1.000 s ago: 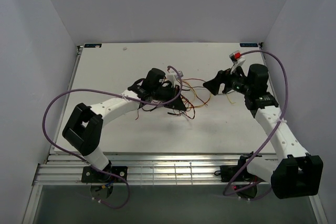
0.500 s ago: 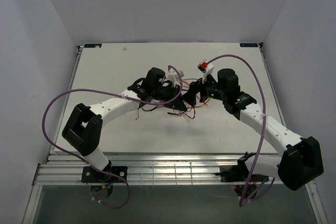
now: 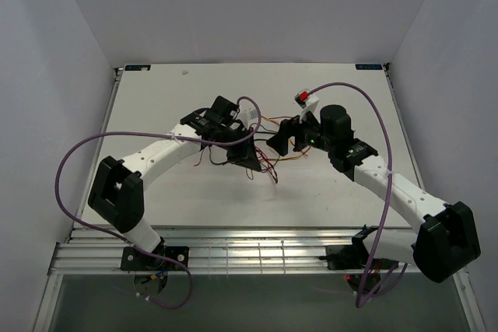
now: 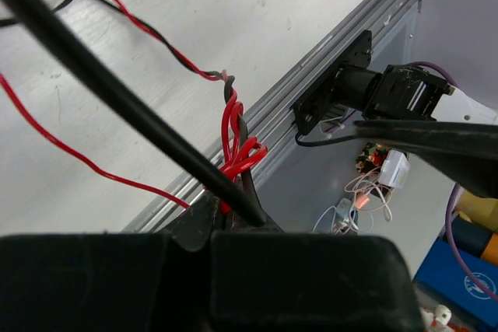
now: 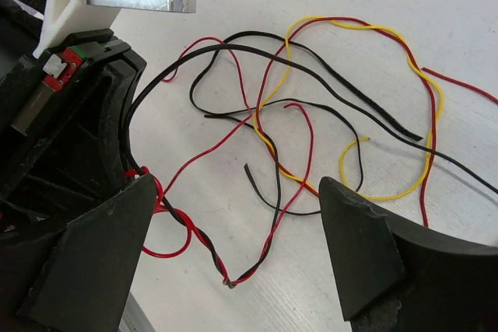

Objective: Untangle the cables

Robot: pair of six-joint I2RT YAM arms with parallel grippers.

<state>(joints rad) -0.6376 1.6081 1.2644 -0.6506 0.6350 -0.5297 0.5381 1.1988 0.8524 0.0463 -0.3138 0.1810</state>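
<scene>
The cables (image 3: 270,167), thin red, black and yellow wires, lie tangled at the middle of the white table (image 3: 156,99). My left gripper (image 3: 247,159) is shut on a bunch of red and black strands; in the left wrist view a twisted red loop (image 4: 232,126) rises out of the shut left gripper (image 4: 229,211). Just right of the tangle, my right gripper (image 3: 278,144) is open. In the right wrist view its fingers (image 5: 101,262) straddle a twisted red-black pair (image 5: 206,242) without touching it. A yellow wire (image 5: 405,44) loops beyond.
Aluminium rails (image 3: 233,250) run along the table's near edge. Purple hoses (image 3: 78,153) loop off both arms. Grey walls close in the left, right and back. The left gripper's body (image 5: 62,138) fills the left side of the right wrist view. A black bracket (image 4: 342,91) sits past the rails.
The right arm has swung left from the table's right side up to the tangle, jaws still open. The left gripper has shifted slightly left, drawing its held strands along.
</scene>
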